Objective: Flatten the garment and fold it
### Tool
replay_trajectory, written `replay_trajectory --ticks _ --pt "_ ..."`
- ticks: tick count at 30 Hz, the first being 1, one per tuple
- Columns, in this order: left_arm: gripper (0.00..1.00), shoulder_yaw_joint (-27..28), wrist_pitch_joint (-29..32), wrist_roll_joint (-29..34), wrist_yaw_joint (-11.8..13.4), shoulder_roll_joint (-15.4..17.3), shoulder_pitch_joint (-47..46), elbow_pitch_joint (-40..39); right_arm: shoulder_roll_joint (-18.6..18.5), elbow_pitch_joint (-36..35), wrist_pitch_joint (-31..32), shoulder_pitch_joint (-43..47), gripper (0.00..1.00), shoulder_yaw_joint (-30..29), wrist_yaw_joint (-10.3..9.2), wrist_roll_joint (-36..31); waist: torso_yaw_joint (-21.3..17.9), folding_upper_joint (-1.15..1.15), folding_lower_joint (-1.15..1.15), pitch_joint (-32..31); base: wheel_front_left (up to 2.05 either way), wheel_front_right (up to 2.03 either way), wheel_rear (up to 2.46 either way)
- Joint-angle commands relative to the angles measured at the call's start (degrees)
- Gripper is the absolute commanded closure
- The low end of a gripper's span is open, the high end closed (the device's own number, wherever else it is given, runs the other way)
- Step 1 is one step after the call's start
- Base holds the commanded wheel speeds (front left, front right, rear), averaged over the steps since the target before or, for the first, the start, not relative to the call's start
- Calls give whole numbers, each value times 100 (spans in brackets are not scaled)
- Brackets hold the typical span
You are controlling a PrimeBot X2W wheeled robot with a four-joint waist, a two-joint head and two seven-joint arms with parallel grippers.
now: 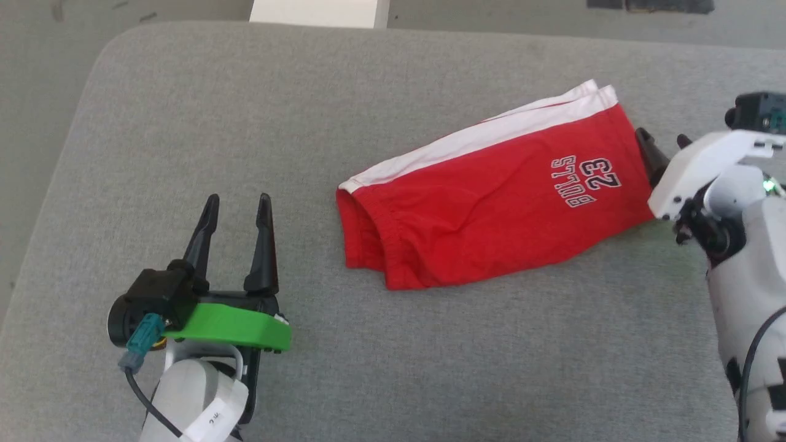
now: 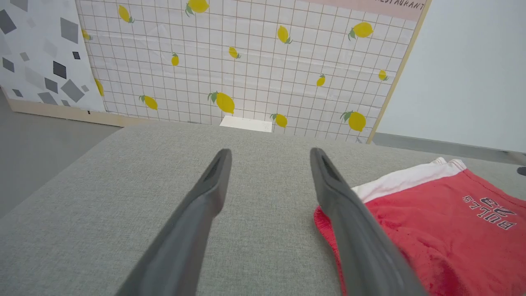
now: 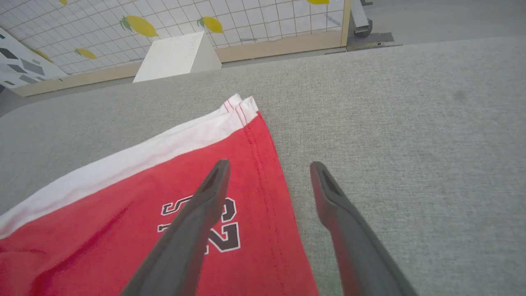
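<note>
The right hand (image 1: 663, 140) stands spread at the leg-hem end of the garment (image 1: 491, 196). One finger is over the red cloth by the "BULLS 23" print and the other over the bare grey counter (image 1: 184, 123); whether it touches the cloth cannot be told. The left hand (image 1: 238, 202) is spread too, empty, near the elastic waistband but apart from it. The shorts lie right of the counter's middle, leg apparently laid on leg, slightly rumpled. Soft, light and limp, they would likely sag and slide. The stitched hem corners and waistband ends look the firmest holds.
</note>
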Motion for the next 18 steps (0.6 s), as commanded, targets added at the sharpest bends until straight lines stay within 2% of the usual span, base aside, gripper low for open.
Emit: replay_trajectory --ticks 1,9,16,17,18 --pt "0 42 -21 42 -43 -37 37 -29 8 141 120 -211 0 -84 -8 -124 133 0 0 185 0 0 0" --pt "0 41 -21 -63 -85 -61 -157 -123 -100 801 1098 -927 0 -338 -8 -867 385 0 0 621 0 0 0" --pt "0 -22 -21 -129 -13 -62 -222 -190 32 1018 1930 -1080 0 -266 -8 -936 464 0 0 771 0 0 0" --pt "0 -31 -21 -125 -4 -62 -217 -182 69 1067 2142 -1058 13 -251 -8 -883 465 0 0 762 0 0 0" --pt "0 -37 -21 -136 0 -62 -213 -178 103 1087 2309 -1033 54 -230 -8 -828 464 0 0 749 0 0 0"
